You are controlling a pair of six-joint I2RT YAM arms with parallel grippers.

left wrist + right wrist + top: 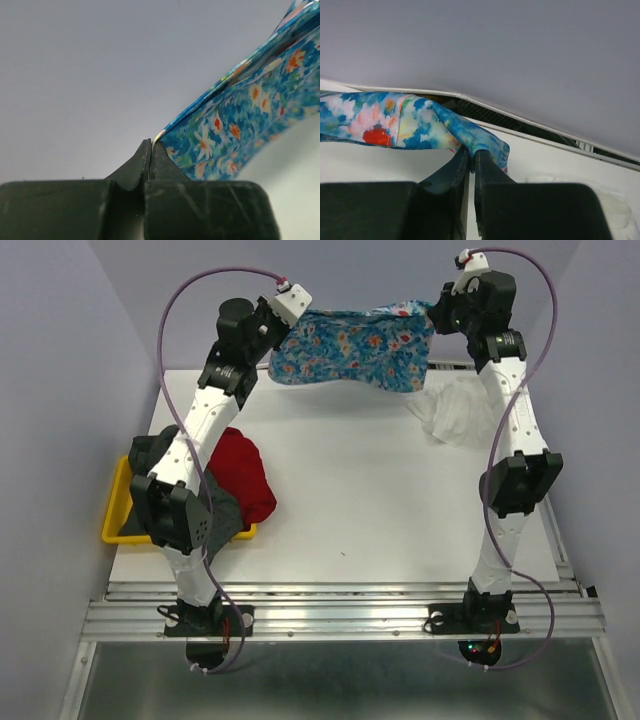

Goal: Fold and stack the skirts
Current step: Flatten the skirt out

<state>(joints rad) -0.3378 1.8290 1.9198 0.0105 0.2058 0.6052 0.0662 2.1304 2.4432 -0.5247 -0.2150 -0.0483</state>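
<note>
The blue flower-print skirt [355, 348] hangs stretched in the air over the far edge of the table. My left gripper [290, 318] is shut on its left corner; in the left wrist view the cloth [240, 120] runs up to the right from the pinched jaws [151, 145]. My right gripper [432, 312] is shut on the right corner, where the fabric [420, 122] bunches over the fingertips [472, 152]. A thin white skirt [455, 410] lies crumpled at the far right. The red skirt [245, 475] lies at the left, beside the dark grey dotted one [222, 512].
A yellow tray [118, 515] sits at the table's left edge, partly under the left arm and the grey and red cloth. The white tabletop [370, 500] spreads between the arms. Purple walls close in on both sides and at the back.
</note>
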